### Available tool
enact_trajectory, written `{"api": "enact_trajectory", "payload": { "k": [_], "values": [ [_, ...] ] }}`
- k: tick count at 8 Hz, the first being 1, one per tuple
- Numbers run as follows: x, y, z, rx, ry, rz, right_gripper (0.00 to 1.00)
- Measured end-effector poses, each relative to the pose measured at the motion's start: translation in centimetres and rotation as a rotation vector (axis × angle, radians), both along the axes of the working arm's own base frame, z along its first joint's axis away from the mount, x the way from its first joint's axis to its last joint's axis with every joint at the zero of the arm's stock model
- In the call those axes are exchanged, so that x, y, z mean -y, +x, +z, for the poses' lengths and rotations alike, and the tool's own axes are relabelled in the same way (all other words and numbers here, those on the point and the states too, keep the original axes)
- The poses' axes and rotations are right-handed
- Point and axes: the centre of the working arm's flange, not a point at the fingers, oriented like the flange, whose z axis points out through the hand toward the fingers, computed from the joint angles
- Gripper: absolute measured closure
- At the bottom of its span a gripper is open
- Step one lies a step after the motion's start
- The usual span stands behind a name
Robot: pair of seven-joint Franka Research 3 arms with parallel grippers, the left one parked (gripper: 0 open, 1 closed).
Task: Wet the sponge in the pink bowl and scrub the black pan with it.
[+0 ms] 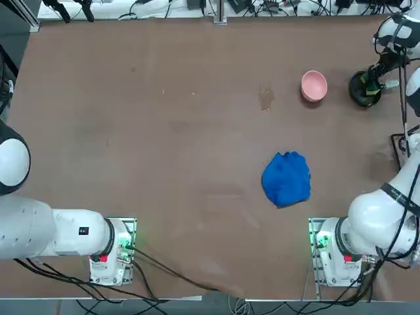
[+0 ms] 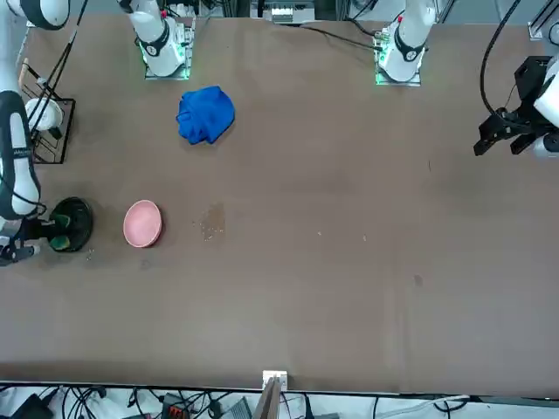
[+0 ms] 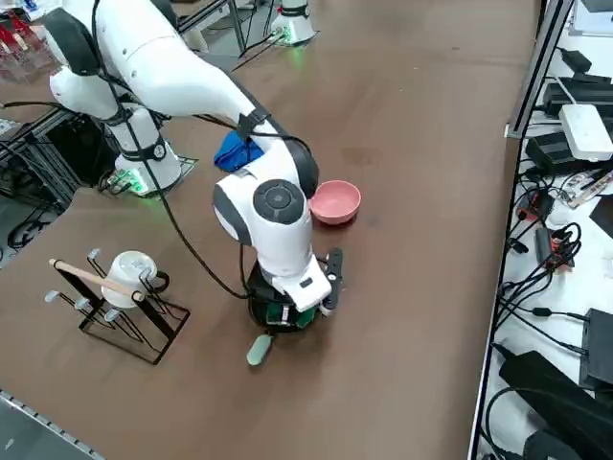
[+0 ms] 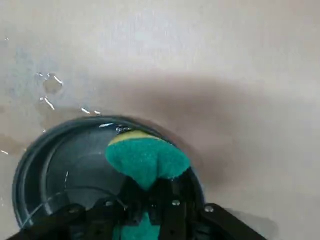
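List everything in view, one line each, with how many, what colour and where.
sponge: one, green with yellow along an edge, in the black pan, pinched in the right hand
black pan: one, black with a pale handle, under the right hand
pink bowl: one, pink, beside the pan
cloth: one, blue, crumpled, between the bowl and the arm bases
rack: one, dark metal with a light bar, near the table's right edge
cup: one, white, on the rack
water spots: several, clear, on the table by bowl and pan
table: one, brown, under everything
cables: many, mostly black, around the table's edges
robot arms: two, white and black, at the table's sides
right hand: one, black, over the pan, shut on the sponge
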Motion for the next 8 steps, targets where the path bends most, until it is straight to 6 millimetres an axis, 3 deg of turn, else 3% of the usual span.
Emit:
{"api": "enact_trajectory", "payload": {
  "k": [2, 4, 6, 8],
  "values": [
    [-2.7, 0.8, -0.2, -0.038, 0.022, 0.036, 0.92],
    [-5.1, 0.4, -0.6, -0.147, 0.074, 0.061, 0.92],
    [-5.1, -0.5, -1.1, -0.201, 0.102, 0.060, 0.92],
    [-3.3, -1.7, -1.3, -0.217, 0.127, 0.078, 0.92]
  ]
}}
